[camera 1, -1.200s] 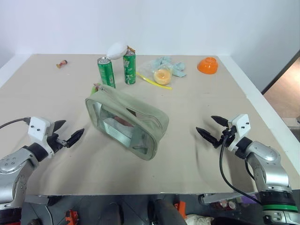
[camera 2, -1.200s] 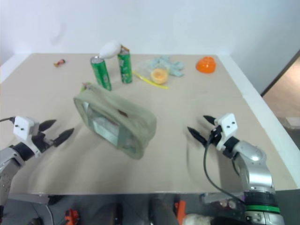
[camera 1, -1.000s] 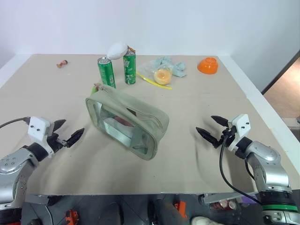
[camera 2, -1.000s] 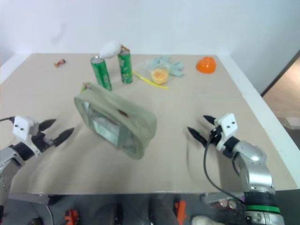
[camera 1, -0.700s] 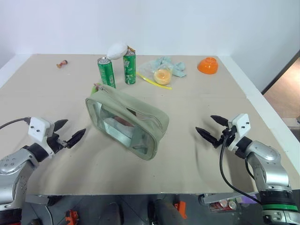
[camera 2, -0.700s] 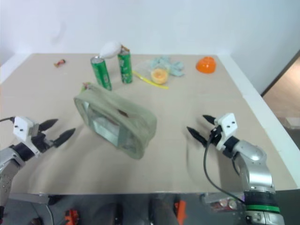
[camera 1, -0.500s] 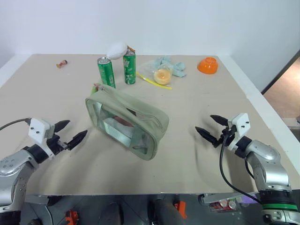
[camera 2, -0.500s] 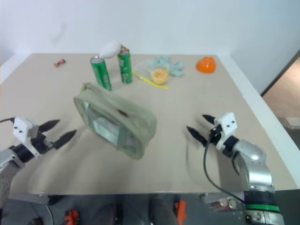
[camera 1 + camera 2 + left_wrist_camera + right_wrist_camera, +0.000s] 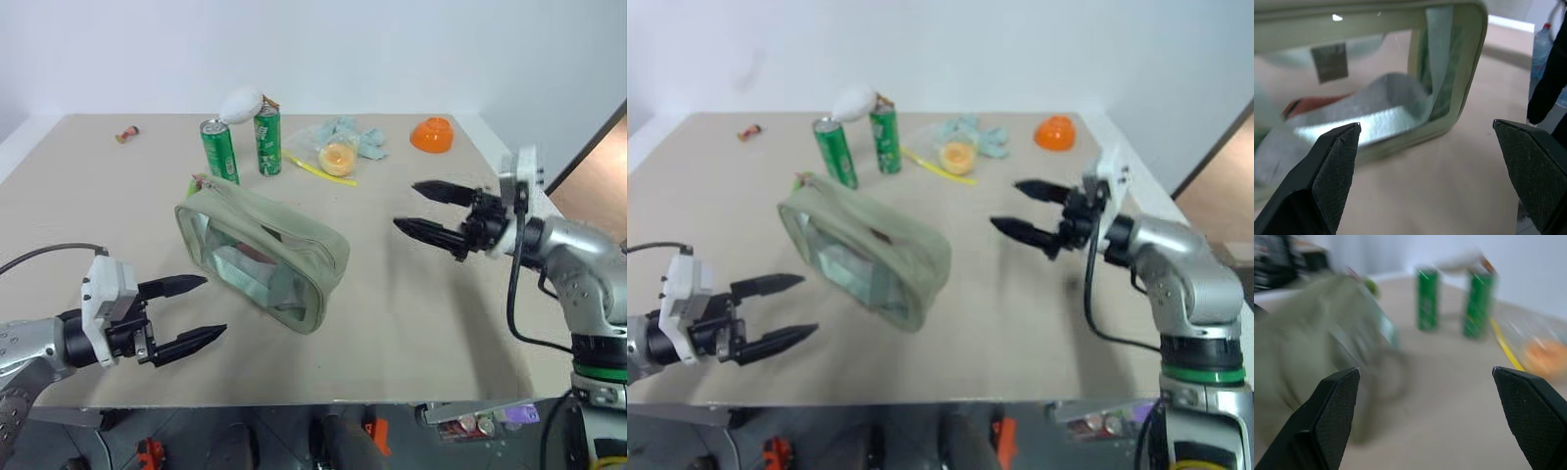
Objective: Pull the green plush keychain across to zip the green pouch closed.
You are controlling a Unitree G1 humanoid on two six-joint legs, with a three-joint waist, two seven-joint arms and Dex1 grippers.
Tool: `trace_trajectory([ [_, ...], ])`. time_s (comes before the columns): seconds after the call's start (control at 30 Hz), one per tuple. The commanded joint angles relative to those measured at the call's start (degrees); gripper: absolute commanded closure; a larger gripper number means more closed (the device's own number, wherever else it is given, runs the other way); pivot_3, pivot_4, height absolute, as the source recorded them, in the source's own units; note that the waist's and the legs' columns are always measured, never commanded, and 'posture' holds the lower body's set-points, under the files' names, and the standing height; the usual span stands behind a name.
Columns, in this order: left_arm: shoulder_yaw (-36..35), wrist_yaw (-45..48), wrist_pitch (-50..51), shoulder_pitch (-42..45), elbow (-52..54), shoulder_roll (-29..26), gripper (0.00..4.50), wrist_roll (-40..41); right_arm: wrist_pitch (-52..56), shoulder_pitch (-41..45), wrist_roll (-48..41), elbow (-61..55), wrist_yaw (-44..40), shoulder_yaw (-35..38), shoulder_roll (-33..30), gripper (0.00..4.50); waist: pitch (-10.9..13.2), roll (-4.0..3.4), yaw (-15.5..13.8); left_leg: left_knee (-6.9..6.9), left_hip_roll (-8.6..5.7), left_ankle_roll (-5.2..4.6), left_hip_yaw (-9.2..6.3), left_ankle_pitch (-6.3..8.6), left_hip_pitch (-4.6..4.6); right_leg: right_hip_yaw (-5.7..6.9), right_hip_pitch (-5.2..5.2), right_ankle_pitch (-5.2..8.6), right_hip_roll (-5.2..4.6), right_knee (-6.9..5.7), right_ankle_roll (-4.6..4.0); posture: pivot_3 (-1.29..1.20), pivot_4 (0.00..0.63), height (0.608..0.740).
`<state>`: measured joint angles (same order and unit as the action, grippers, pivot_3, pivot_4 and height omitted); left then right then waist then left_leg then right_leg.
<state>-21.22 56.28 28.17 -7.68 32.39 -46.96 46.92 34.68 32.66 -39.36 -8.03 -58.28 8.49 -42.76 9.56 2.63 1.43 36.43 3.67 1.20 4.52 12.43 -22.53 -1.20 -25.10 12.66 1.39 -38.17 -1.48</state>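
The green pouch (image 9: 260, 250), sage fabric with clear window sides, lies slantwise on the middle of the table. At its far left end the green plush keychain (image 9: 194, 183) shows as a small lime tuft. My left gripper (image 9: 211, 305) is open and hangs low, just left of the pouch's near side, pointing at it; its wrist view looks into the pouch's window (image 9: 1366, 98). My right gripper (image 9: 407, 205) is open, raised above the table right of the pouch and pointing left at it. Nothing is held by either gripper.
Two green cans (image 9: 219, 150) stand behind the pouch, with a white object (image 9: 242, 103) resting on top of them. A clear bag with an orange item (image 9: 338, 155) and an orange bowl (image 9: 432, 135) lie at the back right. A small item (image 9: 126, 133) sits far back left.
My left gripper has swung right toward the pouch's near side. My right gripper has risen and moved left toward the pouch. Both stay open; the pouch has not moved.
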Motion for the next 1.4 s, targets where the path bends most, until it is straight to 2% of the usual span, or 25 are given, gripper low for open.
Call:
trace_trajectory([
  [0.03,2.0,-2.1,1.3,3.7,3.1,0.4,0.01,2.4,2.5,1.1,-0.9,-3.5,1.5,-3.8,3.1,0.00,0.0,0.07,-0.1,0.00,0.02,0.01,-0.04,0.01,-0.01,0.05,0.02,0.03,0.04,0.00,-0.05,0.00,0.150,0.740],
  [0.23,3.6,-2.7,1.9,6.7,2.8,0.4,0.01,2.0,2.8,1.5,1.2,-1.1,1.6,-7.3,5.9,0.00,0.0,0.02,-0.2,0.02,0.01,0.04,-0.01,0.03,-0.30,0.01,-0.19,0.05,-0.03,0.02,-0.05,0.00,0.150,0.740],
  [0.5,3.6,-3.2,1.1,5.7,2.5,0.7,0.01,-0.2,4.4,1.1,1.0,-0.8,1.3,-9.2,8.4,0.00,0.0,0.02,-0.2,0.06,-0.02,0.04,-0.02,0.04,-0.31,0.03,-0.18,0.05,-0.14,0.01,0.01,0.00,0.150,0.740],
  [0.53,3.6,-3.3,1.0,5.5,2.6,0.7,0.00,-0.3,4.5,1.0,1.2,-1.0,1.3,-9.5,8.7,0.54,0.0,0.02,-0.2,0.06,-0.02,0.04,-0.02,0.04,-0.30,0.03,-0.18,0.04,-0.11,0.00,0.00,0.00,0.150,0.740],
  [0.6,3.6,-3.9,1.2,5.8,2.7,1.0,0.00,-0.3,4.7,0.6,1.3,-1.4,1.0,-10.0,9.0,1.03,0.0,0.02,-0.2,0.06,-0.02,0.04,-0.04,0.03,-0.30,0.05,-0.18,0.04,-0.06,0.00,-0.01,0.00,0.150,0.740],
  [0.63,3.7,-4.2,1.2,6.0,2.7,1.1,0.00,-0.4,4.6,0.4,1.4,-1.5,0.8,-10.3,9.1,1.52,0.0,0.02,-0.2,0.06,-0.01,0.04,-0.05,0.03,-0.30,0.07,-0.18,0.04,-0.03,0.00,-0.01,0.00,0.150,0.740],
  [0.87,4.0,-4.5,0.8,6.4,2.3,1.1,0.00,-1.3,4.1,-0.1,1.8,-1.5,0.1,-11.0,9.7,3.96,0.0,0.02,-0.2,0.06,-0.01,0.04,-0.04,0.04,-0.30,0.06,-0.18,0.04,-0.04,0.00,-0.01,0.00,0.150,0.740],
  [0.93,4.1,-4.6,0.8,6.5,2.2,1.2,0.00,-1.5,3.8,-0.3,1.8,-1.7,-0.2,-11.0,9.7,4.46,0.0,0.02,-0.2,0.07,-0.01,0.04,-0.04,0.04,-0.30,0.06,-0.18,0.04,-0.05,0.00,-0.01,0.00,0.150,0.740],
  [1.07,4.3,-4.5,0.3,6.2,1.7,1.4,0.00,-2.2,0.7,-0.4,3.8,-1.8,-2.2,-11.5,9.2,4.46,0.0,0.02,-0.2,0.07,-0.01,0.04,-0.03,0.04,-0.30,0.05,-0.18,0.04,-0.04,0.01,-0.01,0.00,0.150,0.740],
  [1.17,4.3,-4.1,-0.1,5.9,0.8,1.3,0.00,-3.0,-2.4,0.9,4.5,1.0,-7.0,-10.6,7.2,4.46,0.0,0.02,-0.2,0.07,-0.02,0.04,-0.04,0.04,-0.30,0.06,-0.18,0.04,-0.04,0.01,-0.01,0.00,0.150,0.740],
  [1.4,4.8,-2.7,-0.9,6.0,-1.5,1.3,0.00,-4.5,-12.0,9.2,9.1,16.8,-19.4,-11.4,3.7,4.46,0.0,0.01,-0.2,0.11,-0.11,0.04,0.00,0.03,-0.30,0.04,-0.18,0.03,0.04,0.01,-0.01,0.00,0.150,0.740],
])
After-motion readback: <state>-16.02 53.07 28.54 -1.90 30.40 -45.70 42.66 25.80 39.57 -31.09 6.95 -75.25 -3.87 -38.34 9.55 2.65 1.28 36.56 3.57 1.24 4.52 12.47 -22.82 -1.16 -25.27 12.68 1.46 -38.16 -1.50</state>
